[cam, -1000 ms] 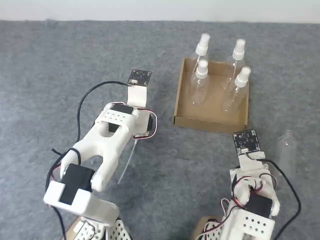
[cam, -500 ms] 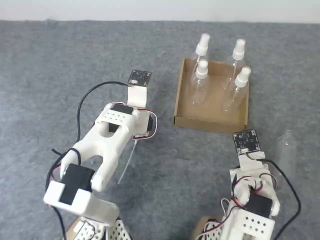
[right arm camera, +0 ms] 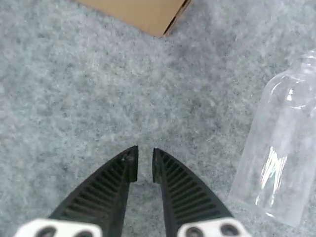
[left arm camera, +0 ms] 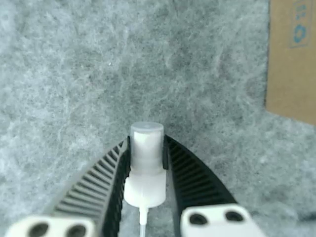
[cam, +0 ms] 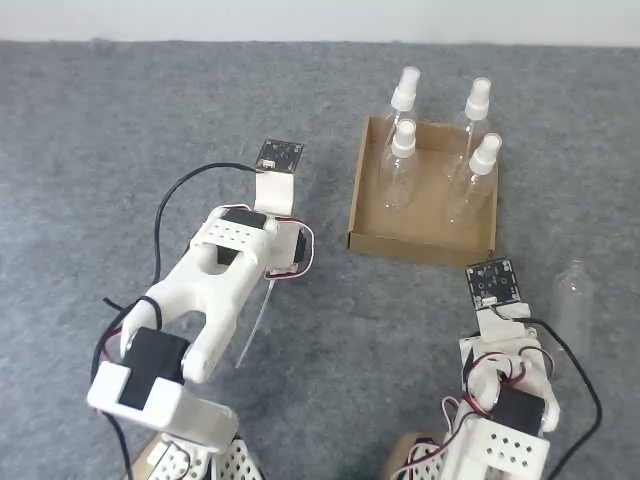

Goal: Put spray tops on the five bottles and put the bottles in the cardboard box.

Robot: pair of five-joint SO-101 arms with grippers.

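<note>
- The left gripper [left arm camera: 146, 144] was clamped on a white spray top [left arm camera: 146, 165], one finger on each side of its collar, with the nozzle cap standing up between the fingertips.
- The spray top's thin dip tube [cam: 254, 322] trailed out beside the left arm, above the grey counter [cam: 90, 150].
- The right gripper [right arm camera: 144, 157] was nearly closed on nothing, with a slim gap between its fingertips, and sat low over the counter.
- Just beside the right gripper lay a clear uncapped bottle [right arm camera: 276, 148], on its side on the counter and apart from the fingers. In the high view it was at the right arm's outer side [cam: 574, 290].
- The cardboard box [cam: 420, 245] lay on the counter beyond both arms, well apart from the uncapped bottle.
- Two capped bottles stood inside the box, one [cam: 401, 165] toward its left wall and one [cam: 476, 180] toward its right.
- Two more capped bottles [cam: 405, 92] [cam: 478, 100] stood at the box's far wall. They were inside it too.
</note>
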